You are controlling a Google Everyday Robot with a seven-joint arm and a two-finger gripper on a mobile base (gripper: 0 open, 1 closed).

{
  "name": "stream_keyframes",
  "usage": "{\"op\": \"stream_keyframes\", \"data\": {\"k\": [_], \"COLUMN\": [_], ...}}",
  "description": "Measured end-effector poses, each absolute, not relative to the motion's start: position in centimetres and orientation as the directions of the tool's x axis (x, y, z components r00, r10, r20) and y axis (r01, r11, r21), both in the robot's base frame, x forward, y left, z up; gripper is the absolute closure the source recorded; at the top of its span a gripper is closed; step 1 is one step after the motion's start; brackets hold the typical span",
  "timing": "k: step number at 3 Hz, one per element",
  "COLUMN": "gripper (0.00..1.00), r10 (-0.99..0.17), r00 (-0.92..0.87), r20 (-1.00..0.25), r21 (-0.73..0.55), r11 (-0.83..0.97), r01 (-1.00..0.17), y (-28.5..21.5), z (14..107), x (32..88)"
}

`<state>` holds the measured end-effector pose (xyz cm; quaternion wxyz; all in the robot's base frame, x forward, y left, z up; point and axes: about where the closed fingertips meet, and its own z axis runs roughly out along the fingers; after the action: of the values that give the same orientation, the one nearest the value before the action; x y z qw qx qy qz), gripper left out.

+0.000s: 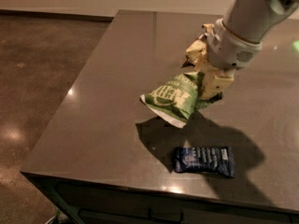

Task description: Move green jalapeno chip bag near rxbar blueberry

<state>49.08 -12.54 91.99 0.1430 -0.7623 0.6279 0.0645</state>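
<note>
My gripper [209, 84] is shut on the green jalapeno chip bag [174, 98] and holds it in the air above the dark table [107, 101]. The bag hangs to the left of the fingers with its white edge pointing down-left. The rxbar blueberry [204, 160], a dark navy wrapper with white text, lies flat on the table near the front edge, just below and to the right of the hanging bag. The bag's shadow falls on the table between them.
A tan-and-brown snack bag [198, 48] lies further back on the table, mostly hidden behind my arm [252, 22]. The table's front edge [154, 188] runs just below the bar. Brown floor [37, 78] lies to the left.
</note>
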Motion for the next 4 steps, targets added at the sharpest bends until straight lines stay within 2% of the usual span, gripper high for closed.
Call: {"op": "stream_keyframes", "data": {"k": [1, 2, 3, 4], "gripper": [0.84, 0.54, 0.30, 0.01], "r10": [-0.937, -0.940, -0.942, -0.941], "r00": [0.211, 0.211, 0.210, 0.212], "r20": [-0.278, -0.269, -0.263, -0.264], "r21": [-0.129, -0.109, -0.096, -0.114], "r11": [-0.181, -0.188, -0.191, -0.187], "r01": [-0.975, -0.976, -0.977, -0.976], "y": [-14.2, -16.2, -17.2, -17.0], "z": [91.6, 91.0, 90.7, 90.8], "x": [47.9, 47.1, 46.8, 47.1]}}
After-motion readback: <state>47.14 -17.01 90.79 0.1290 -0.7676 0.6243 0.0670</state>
